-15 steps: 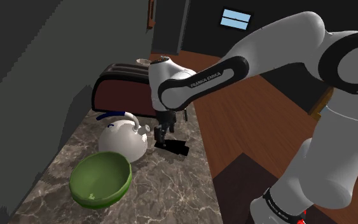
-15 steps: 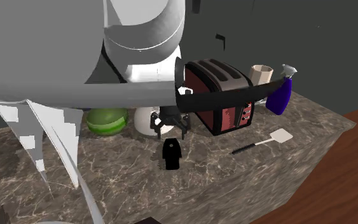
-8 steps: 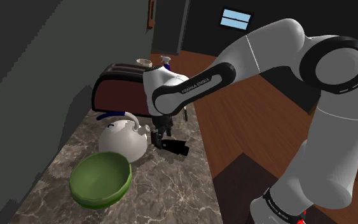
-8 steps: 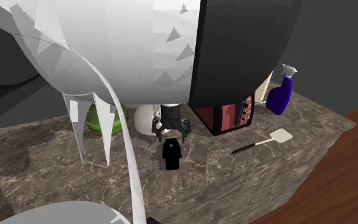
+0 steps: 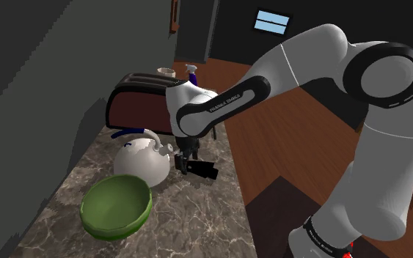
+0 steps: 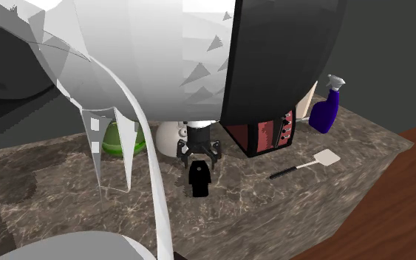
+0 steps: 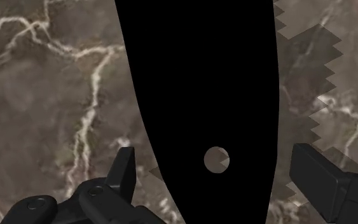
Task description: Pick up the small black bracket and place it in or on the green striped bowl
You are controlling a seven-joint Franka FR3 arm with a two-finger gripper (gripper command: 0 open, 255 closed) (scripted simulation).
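Right then, I saw the gripper (image 5: 185, 163) hanging just above the marble counter (image 5: 69, 196), its fingers spread wide to either side of the black bracket (image 5: 203, 171), not touching it. The bracket lay flat beside the white kettle (image 5: 143, 161), the green bowl (image 5: 117, 207) just beyond.

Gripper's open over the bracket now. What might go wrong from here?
1. The bracket lies flat on the counter between the fingers of the open gripper. Closing too high may miss it, and going lower may scrape the counter.
2. The kettle stands close beside the gripper, on the side toward the bowl. A low carry may knock it.
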